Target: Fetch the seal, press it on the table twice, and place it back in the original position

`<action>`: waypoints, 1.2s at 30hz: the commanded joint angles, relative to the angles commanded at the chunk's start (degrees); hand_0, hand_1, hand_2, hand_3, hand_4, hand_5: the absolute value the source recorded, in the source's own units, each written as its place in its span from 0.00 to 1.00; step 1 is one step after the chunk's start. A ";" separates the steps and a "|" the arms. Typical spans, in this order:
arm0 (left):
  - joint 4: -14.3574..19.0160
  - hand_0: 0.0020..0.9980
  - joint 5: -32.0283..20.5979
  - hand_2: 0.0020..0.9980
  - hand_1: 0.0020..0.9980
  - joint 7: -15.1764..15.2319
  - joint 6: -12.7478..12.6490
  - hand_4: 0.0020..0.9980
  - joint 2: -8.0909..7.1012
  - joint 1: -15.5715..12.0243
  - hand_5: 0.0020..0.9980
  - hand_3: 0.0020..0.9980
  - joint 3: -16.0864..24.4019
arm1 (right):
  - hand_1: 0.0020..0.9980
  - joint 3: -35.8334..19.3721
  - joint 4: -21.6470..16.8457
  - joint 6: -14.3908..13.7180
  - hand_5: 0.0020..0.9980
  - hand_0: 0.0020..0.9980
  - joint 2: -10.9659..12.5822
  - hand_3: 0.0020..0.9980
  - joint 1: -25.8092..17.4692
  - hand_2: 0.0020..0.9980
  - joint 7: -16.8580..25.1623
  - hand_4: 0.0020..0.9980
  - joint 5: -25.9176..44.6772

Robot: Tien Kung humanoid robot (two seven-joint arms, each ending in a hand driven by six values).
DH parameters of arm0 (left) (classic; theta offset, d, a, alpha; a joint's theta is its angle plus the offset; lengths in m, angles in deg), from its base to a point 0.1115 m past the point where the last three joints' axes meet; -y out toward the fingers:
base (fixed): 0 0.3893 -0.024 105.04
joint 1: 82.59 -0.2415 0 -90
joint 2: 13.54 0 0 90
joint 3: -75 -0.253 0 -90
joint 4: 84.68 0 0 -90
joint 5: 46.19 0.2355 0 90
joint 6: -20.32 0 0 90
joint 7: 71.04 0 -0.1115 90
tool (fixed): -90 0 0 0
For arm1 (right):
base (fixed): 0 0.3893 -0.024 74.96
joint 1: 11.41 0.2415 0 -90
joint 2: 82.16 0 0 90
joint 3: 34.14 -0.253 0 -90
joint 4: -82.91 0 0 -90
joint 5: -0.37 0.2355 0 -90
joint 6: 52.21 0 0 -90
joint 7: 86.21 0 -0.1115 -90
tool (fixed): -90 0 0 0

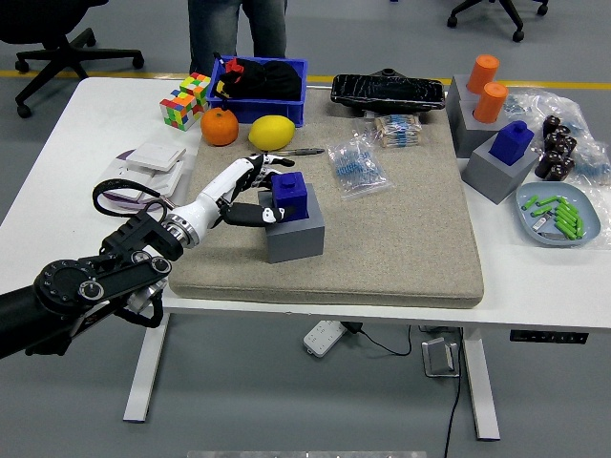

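One blue seal (pixel 288 196) sits upright in the top of a grey block holder (pixel 295 235) on the beige mat (pixel 382 248), towards the mat's left edge and nearer the surface's (pixel 57 181) front edge than its far one; the holder presumably keeps the stamp face off the mat and marks the spot it must return to. From the left edge of the surface the left hand (pixel 253 196) reaches in, with its white fingers (pixel 250 172) curved over the seal's left side and the thumb low against the seal's front, touching or very nearly so. Whether the grip has actually closed on the seal cannot be told from this angle, though the pose reads as a grasp being set before lifting. Seemingly the fetch step is only starting, since the seal is not yet out of its holder. A second blue seal (pixel 513 141) stands in its own grey holder (pixel 496 170) near the right edge, well apart, beside two orange ones (pixel 488 88). No right arm shows. No brand or legible writing can be made out on anything.
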 joint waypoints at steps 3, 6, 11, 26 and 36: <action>-0.06 0.65 -0.33 0.53 0.58 0.10 -0.03 0.63 0.07 -0.13 0.00 0.63 0.03 | 0.68 0.06 0.02 0.02 0.52 0.72 0.02 0.62 -0.02 0.65 -0.01 0.72 0.03; -0.09 0.64 -0.68 0.50 0.54 0.45 -0.25 0.59 0.11 -0.22 0.00 0.60 0.08 | 0.68 0.08 0.04 0.03 0.52 0.72 -0.01 0.62 -0.04 0.65 -0.01 0.72 0.06; 0.02 0.64 -1.06 0.48 0.52 1.65 -0.84 0.60 0.10 -0.47 0.00 0.59 0.69 | 0.68 0.12 0.02 0.03 0.52 0.72 -0.06 0.62 -0.08 0.65 0.02 0.72 0.11; 2.19 0.64 0.31 0.48 0.51 2.75 -1.39 0.60 -3.22 -1.02 0.00 0.59 5.29 | 0.68 -0.26 0.03 -0.05 0.52 0.72 -0.15 0.62 -0.08 0.65 0.08 0.72 0.00; -2.50 0.64 -0.29 0.48 0.51 3.12 -1.74 0.58 -6.58 -3.24 0.00 0.59 8.39 | 0.68 -0.39 0.01 -0.02 0.52 0.72 -0.13 0.61 -0.16 0.65 0.10 0.72 -0.11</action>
